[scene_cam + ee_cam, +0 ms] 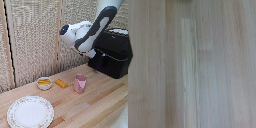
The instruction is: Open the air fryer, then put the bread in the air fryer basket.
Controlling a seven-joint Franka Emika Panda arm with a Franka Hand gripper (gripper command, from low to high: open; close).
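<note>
The black air fryer (114, 54) stands on the table at the exterior view's right. The white-and-black arm comes down from the top right, and its end, the gripper (92, 53), is right at the fryer's front face. The fingers are open. The air fryer handle is hidden behind the arm's end. I cannot tell whether the basket drawer (106, 64) is pulled out. The orange-brown bread (61, 83) lies flat on the table, well away from the gripper. The wrist view shows mostly bare wood, a dark shape at the left edge, and no fingers.
A white bowl with yellow contents (44, 83) sits beside the bread. A pink cup (80, 83) stands between the bread and the fryer. A patterned plate (30, 111) lies at the front left. A woven screen (35, 35) backs the wooden table (95, 107).
</note>
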